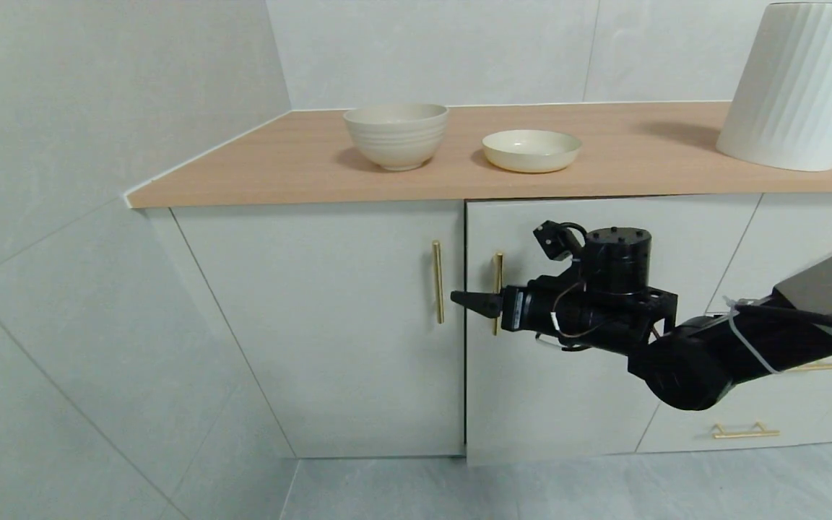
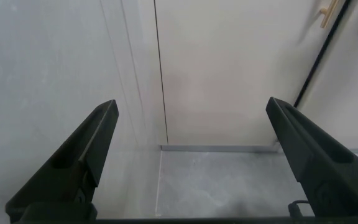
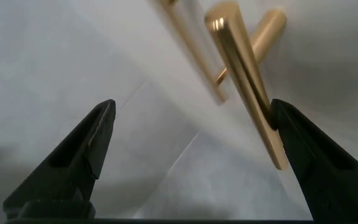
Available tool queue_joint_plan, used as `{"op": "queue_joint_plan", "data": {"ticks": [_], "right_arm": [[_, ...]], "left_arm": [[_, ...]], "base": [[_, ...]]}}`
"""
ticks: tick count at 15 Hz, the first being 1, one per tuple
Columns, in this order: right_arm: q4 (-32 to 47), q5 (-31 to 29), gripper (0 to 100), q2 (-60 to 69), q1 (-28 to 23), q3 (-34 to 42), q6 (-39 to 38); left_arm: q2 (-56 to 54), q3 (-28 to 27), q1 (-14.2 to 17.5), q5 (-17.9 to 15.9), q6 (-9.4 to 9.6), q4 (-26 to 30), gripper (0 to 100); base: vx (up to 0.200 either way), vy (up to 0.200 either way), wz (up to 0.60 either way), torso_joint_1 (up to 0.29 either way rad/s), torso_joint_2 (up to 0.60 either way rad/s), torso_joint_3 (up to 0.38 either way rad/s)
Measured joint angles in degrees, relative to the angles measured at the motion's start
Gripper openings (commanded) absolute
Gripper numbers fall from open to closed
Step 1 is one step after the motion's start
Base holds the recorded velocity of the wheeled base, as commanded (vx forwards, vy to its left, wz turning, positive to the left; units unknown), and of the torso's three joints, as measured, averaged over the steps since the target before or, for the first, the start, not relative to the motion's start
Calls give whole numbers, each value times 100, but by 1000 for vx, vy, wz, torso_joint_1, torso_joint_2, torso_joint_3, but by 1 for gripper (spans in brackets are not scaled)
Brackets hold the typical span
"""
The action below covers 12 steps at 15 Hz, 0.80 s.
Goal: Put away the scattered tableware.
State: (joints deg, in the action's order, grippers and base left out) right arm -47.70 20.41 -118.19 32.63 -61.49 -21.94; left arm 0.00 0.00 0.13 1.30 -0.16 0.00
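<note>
Right gripper (image 1: 471, 301) is wide open and empty, at the cabinet doors' seam, with a gold handle (image 3: 244, 81) just beside one finger (image 3: 303, 155) and not clamped. Left gripper (image 2: 191, 109) is also wide open and empty, facing a door's (image 2: 229, 74) bottom edge and the floor. Bowl (image 1: 396, 135) and dish (image 1: 531, 150) sit side by side on the counter (image 1: 279, 173), apart.

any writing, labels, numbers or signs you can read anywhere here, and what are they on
No readable text in any view.
The deep bowl, shallow bowl, ribbed white container, cabinet doors and gold handles are all plain.
The right gripper carries no marking that can be made out.
</note>
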Motion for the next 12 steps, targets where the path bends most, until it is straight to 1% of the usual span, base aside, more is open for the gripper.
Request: {"op": "queue_joint_plan", "data": {"ticks": [4,7,9,12], "right_arm": [[2,524,100,584,167,745,9],[2,595,100,1067,350,1348,18],[20,727,100,1419,367,1725,11],[22,1182,100,1941,367,2348,5]], "left_arm": [[0,0,2,0,0,0,100],[0,0,2,-2,0,0,100],[0,0,2,0,0,0,100],[0,0,2,-2,0,0,100]], "base": [[0,0,0,0,0,0],[0,0,0,0,0,0],[0,0,0,0,0,0],[0,0,0,0,0,0]]}}
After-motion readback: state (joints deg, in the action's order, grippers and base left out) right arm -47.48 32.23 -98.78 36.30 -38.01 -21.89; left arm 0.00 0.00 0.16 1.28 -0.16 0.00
